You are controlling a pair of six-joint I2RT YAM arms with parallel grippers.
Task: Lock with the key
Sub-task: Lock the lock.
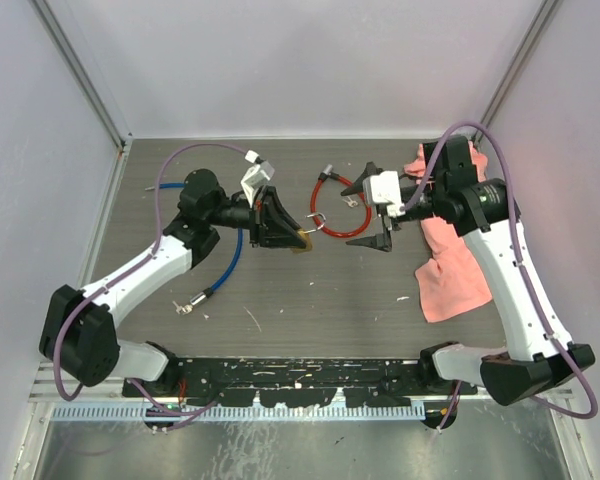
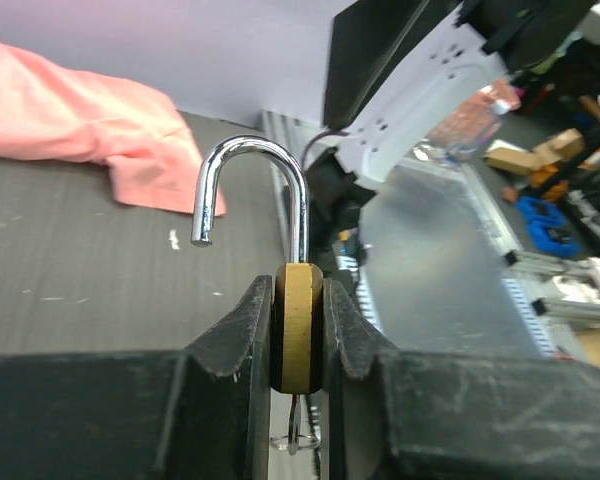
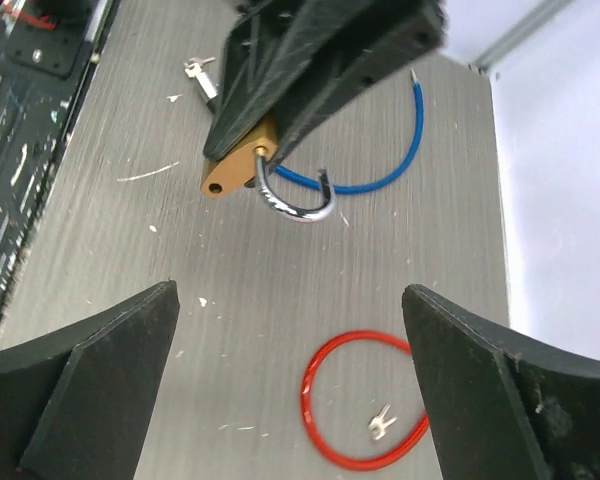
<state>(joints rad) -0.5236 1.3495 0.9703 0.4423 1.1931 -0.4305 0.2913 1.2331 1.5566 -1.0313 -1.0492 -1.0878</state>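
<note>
Padlock (image 2: 300, 340) — brass body, steel shackle (image 2: 252, 160). The left gripper (image 2: 298, 295) is clamped on the body's two flat faces and holds it off the table (image 1: 280, 330) near the middle. The shackle points toward the right gripper (image 3: 288, 292), which stands wide apart just short of it, holding nothing. The shackle is raised with its free end clear of the body, so the lock is not yet closed. A thin ring (image 2: 292, 438) hangs under the body. You may take it for the key's, but the key itself is not plainly shown.

Handling, as a judgement: treat the padlock as rigid and dense for its size — it will not give, so grip force goes straight into the faces. Those faces look smooth, so expect slip or twist if you push off-axis. The present hold on the flat faces is the sound one. The shackle likely pivots on its long leg, so line its free end up with its hole before you press on the crown of the bow. The key, if seated, is small and thin: pinch its head squarely and turn without levering.
</note>
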